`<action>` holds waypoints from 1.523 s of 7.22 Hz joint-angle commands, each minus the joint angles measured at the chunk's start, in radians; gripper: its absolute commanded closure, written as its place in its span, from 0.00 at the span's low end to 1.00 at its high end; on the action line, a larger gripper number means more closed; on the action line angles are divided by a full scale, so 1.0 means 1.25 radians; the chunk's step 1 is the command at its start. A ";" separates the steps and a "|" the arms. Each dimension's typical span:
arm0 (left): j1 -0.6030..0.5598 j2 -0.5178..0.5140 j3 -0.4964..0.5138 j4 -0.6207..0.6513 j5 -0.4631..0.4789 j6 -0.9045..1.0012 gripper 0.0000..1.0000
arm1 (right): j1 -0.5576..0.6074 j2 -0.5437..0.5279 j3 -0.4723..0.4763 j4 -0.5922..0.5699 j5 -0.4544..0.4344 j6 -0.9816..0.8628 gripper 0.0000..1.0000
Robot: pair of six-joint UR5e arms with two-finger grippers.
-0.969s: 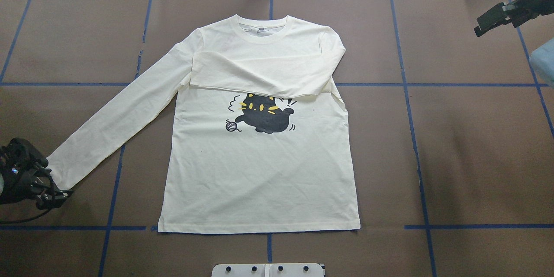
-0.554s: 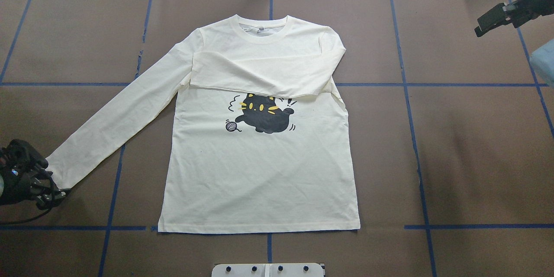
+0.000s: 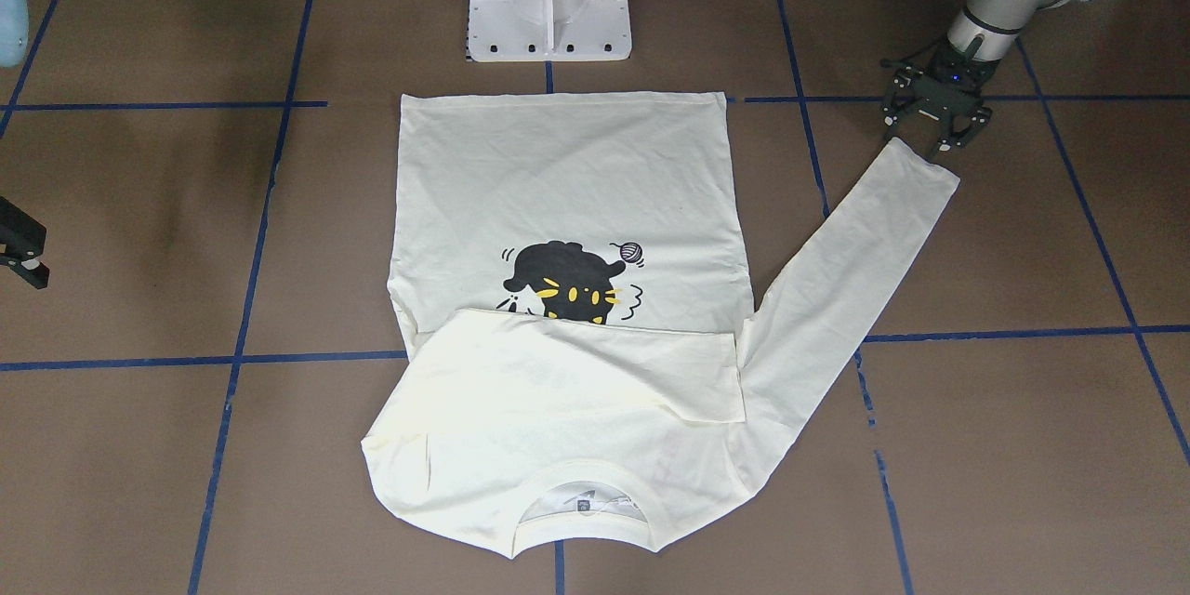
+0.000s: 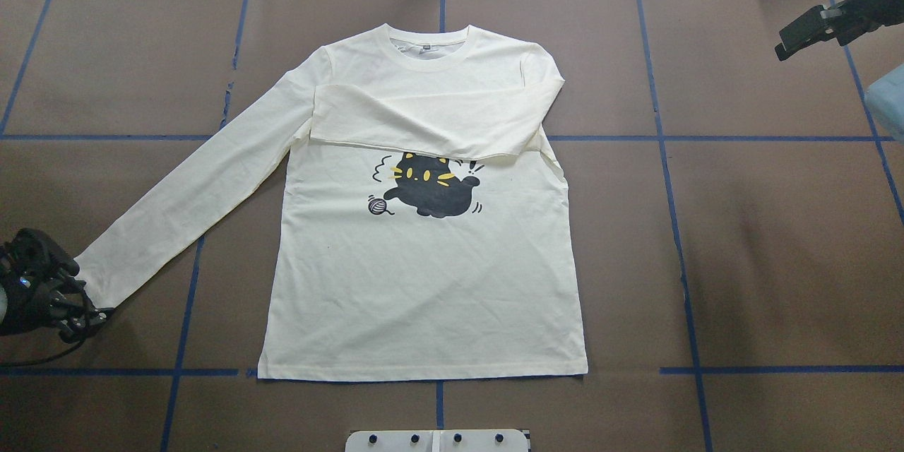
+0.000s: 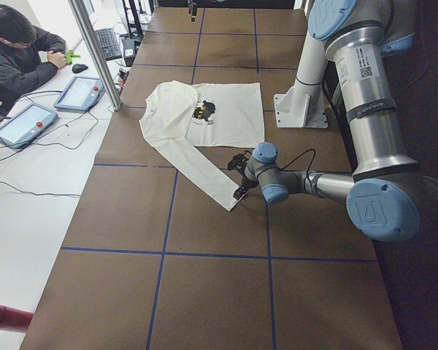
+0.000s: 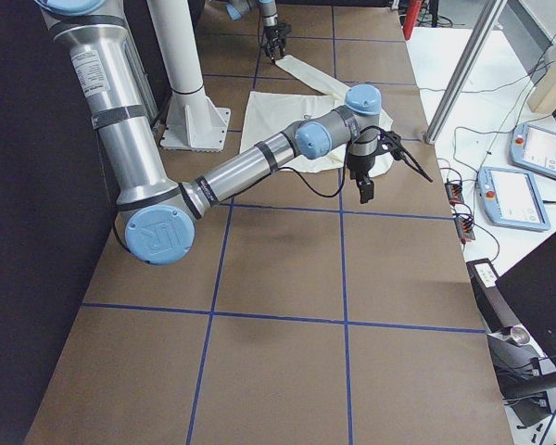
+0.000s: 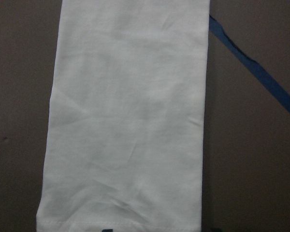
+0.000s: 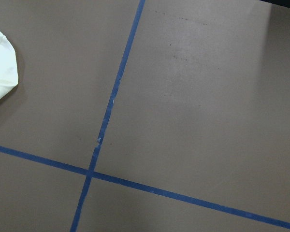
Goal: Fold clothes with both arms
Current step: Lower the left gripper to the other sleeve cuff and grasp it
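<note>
Shirt (image 4: 424, 282) lies flat and print-up at mid-bench (image 4: 777, 240), collar on the far side and hem towards the robot's base. One sleeve (image 4: 424, 116) is already laid across the chest, just above the cat print (image 4: 431, 187). The other sleeve (image 4: 191, 198) runs out straight on a diagonal, from the shoulder towards the robot's left and back towards its base. We take this long axis as the one that matters. Its cuff (image 3: 925, 163) ends right at the left end effector (image 3: 932, 132), which sits low at the hem edge with its fingers closing on the cuff's edge. The left wrist view looks straight up the sleeve, with the hem along the bottom of the frame, so we judge the approach to be in line with the sleeve. The right end effector (image 4: 801, 35) hangs well apart, beyond the far right of the shirt, over bare bench. In the right-side view its fingers look splayed and empty. We judge the left arm far nearer, and the cuff would have to travel back along the sleeve's axis, towards the chest.
</note>
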 commanded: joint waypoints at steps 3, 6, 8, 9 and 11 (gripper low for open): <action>0.002 -0.002 0.004 0.000 0.012 -0.001 0.79 | 0.000 0.000 0.000 0.000 -0.001 0.001 0.00; 0.001 -0.007 -0.011 -0.002 0.144 0.005 1.00 | 0.000 0.001 0.000 0.000 0.000 0.001 0.00; -0.034 -0.027 -0.030 0.000 0.116 0.029 1.00 | 0.001 0.000 0.000 0.000 0.000 0.000 0.00; -0.136 -0.077 -0.029 0.034 0.088 0.119 1.00 | 0.000 0.000 0.000 0.001 0.000 0.000 0.00; -0.274 -0.291 -0.028 0.268 0.033 0.174 1.00 | 0.001 0.000 -0.001 0.000 0.000 0.000 0.00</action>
